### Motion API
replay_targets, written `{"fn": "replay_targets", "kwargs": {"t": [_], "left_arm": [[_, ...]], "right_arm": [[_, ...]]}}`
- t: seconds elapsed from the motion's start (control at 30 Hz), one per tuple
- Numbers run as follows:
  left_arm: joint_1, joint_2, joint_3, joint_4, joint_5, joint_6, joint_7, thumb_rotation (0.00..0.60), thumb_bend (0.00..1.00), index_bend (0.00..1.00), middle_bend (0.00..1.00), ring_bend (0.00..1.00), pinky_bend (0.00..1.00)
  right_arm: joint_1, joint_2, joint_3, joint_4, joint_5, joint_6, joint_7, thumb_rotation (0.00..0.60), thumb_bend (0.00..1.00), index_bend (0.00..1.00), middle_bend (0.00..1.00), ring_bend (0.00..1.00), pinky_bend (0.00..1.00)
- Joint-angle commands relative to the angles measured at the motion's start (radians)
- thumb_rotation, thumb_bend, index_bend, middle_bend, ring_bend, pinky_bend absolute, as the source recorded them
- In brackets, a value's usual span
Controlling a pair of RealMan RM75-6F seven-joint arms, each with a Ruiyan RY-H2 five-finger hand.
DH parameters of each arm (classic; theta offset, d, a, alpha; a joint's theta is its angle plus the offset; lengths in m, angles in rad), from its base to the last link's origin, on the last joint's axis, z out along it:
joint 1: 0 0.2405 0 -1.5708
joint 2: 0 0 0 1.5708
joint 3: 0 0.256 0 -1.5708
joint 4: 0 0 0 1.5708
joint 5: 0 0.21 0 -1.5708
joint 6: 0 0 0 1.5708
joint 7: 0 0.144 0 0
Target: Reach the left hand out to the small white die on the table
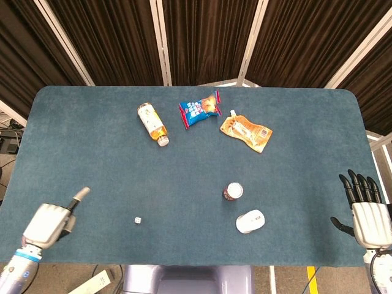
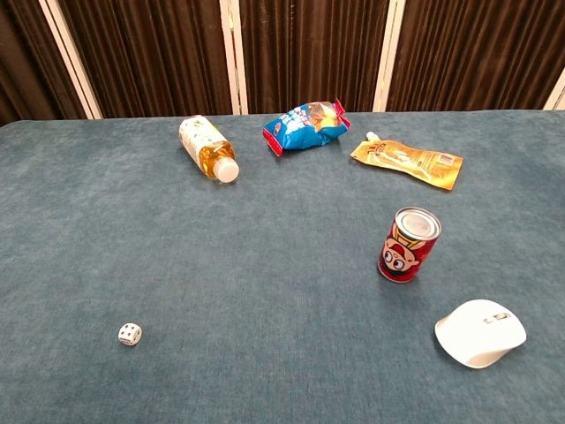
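Presently, findings as observed:

Table [image 1: 92, 153]: blue-green felt top, dark curtains behind.

Die [image 1: 138, 220]: small, white, lying alone at about 7 o'clock from the table's centre, near the front edge; also seen low left in the chest view [image 2: 129, 334]. Nothing touches it.

Left hand [image 1: 52, 222]: over the front-left corner of the table, at 9 o'clock from the die and well apart from it. One finger points out toward 1 o'clock; the rest look curled in, with nothing in them. Seen in the head view only.

Right hand [image 1: 366, 211]: over the table, just inside its right edge at about 4 o'clock, fingers straight and spread, released, holding nothing.

Can [image 2: 409, 245]: red, upright, at about 4 o'clock from centre, well right of the die.

Mouse [image 2: 480, 332]: white, just at 5 o'clock from the can, near it but apart.

Bottle [image 2: 207, 148]: lying on its side at 11 o'clock, white cap toward the front.

Snack bag [image 2: 305, 125]: blue and red, at 12 o'clock, between bottle and pouch.

Pouch [image 2: 408, 160]: orange, flat, at 1 o'clock, spout toward the snack bag, not touching it.
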Motion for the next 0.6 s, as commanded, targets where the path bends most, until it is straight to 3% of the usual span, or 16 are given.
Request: {"fn": "replay_targets", "kwargs": {"t": [0.03,0.2,0.6], "left_arm": [[-0.034,0.003,0.034,-0.041,0.017,-0.071,0.068,0.600,0.78,0.00,0.77,0.84,0.90],[-0.054,-0.037,0.052,-0.071,-0.008,-0.150,0.187,0.600,0.79,0.00,0.77,0.84,0.90],[-0.081,-0.119,0.042,-0.095,-0.109,-0.228,0.359,0.600,0.79,0.00,0.77,0.84,0.90]], "right_arm": [[0.000,0.000,0.001,0.001,0.001,-0.001,0.002,0.600,0.01,0.04,0.00,0.00,0.00],[-0.003,0.004,-0.001,0.003,0.008,-0.005,0.014,0.600,0.01,0.04,0.00,0.00,0.00],[0.000,0.013,0.004,-0.012,0.023,-0.018,0.013,0.600,0.01,0.04,0.00,0.00,0.00]]}}
